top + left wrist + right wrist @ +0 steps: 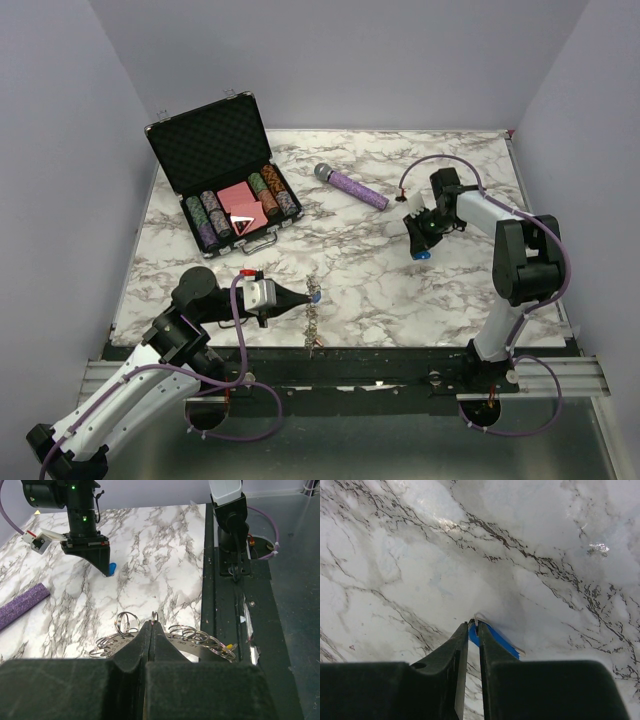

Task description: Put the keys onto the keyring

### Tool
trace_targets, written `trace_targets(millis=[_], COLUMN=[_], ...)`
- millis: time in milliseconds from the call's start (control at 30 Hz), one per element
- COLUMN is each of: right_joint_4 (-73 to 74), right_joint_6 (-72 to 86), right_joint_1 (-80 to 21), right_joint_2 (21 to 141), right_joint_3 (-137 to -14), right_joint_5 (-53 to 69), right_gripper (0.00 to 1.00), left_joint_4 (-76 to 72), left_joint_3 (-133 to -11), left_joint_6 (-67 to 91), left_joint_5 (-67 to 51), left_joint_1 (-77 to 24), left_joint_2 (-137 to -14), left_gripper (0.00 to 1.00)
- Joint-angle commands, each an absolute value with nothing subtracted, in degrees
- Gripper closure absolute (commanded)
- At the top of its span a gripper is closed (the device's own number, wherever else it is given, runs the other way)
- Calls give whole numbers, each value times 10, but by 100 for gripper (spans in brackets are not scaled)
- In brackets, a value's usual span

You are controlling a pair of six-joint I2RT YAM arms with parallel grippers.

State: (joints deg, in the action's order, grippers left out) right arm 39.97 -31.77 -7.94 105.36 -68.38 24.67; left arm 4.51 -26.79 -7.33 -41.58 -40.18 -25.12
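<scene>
The marble-patterned table fills most of the top view, with both arms reaching over it from its near edge. The left arm reaches along the near left, and the right arm stands at the right and bends back toward the middle. An open black case sits at the far left corner of the table, with rows of poker chips in its lower half. A purple microphone lies on its side near the far middle, well apart from both arms. The keyring is held in the air close to the near edge, at the left arm's tip. In the left wrist view it shows as a loose bunch of silvery loops and a flat stamped band held above the marble. The left gripper has its fingers pressed together, pinching one small loop of that bunch, which stands upright at the tips. The right gripper points down at the table on the right half, well apart from the keyring. Its fingers stand narrow, with the blue key caught at the tips, the blue cap showing behind the right finger. Whether that key touches the marble cannot be told.
</scene>
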Motion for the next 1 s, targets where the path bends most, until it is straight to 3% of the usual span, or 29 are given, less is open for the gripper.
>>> trace_targets(millis=[0, 500, 967], right_joint_4=[406, 414, 421], right_joint_6=[-318, -321, -325], right_joint_1=[-84, -87, -87], right_joint_2=[1066, 1071, 1071], right_joint_3=[-702, -708, -710], right_joint_5=[235, 237, 239], right_gripper=[78, 79, 86], left_joint_4=[27, 27, 27], left_joint_3=[-291, -292, -292], left_joint_6=[-80, -81, -80], left_joint_5=[-417, -418, -418], left_joint_1=[-398, -398, -396], left_joint_2=[-250, -251, -250], left_gripper=[100, 100, 100])
